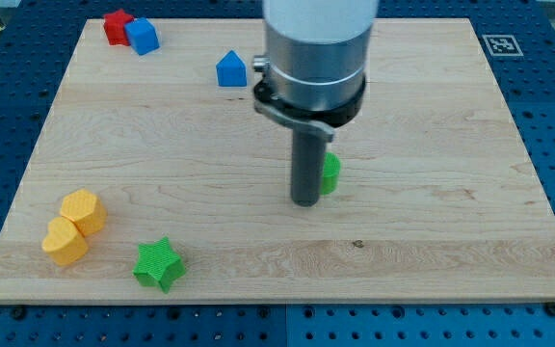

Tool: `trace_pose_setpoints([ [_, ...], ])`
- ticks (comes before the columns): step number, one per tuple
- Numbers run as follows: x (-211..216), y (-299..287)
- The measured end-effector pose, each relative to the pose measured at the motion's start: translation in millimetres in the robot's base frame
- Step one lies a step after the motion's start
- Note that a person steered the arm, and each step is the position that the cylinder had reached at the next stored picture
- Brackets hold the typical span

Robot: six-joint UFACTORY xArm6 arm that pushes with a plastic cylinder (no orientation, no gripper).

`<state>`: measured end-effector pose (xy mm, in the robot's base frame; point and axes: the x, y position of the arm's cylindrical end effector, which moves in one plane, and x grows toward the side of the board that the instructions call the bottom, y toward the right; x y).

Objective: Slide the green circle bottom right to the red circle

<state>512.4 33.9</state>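
Note:
A green block (330, 173), probably the green circle, sits near the board's middle, mostly hidden behind my rod. My tip (304, 201) rests on the board just left of and slightly below it, touching or nearly touching. No red circle shows; the only red block (117, 26) is at the view's top left, its shape unclear, beside a blue block (143, 36). The arm's grey body covers part of the board's top middle.
A blue house-shaped block (230, 69) is at the top, left of the arm. Two yellow blocks (74, 226) sit at the bottom left, with a green star (158, 264) to their right. The wooden board (451, 193) ends near all frame edges.

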Motion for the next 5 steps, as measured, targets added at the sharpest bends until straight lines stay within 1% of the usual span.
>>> trace_pose_setpoints([
  [1,-15.5,12.3],
  [2,-15.7,7.2],
  [3,-15.7,-14.8],
  [4,-35.2,-32.6],
  [5,-42.8,-16.6],
])
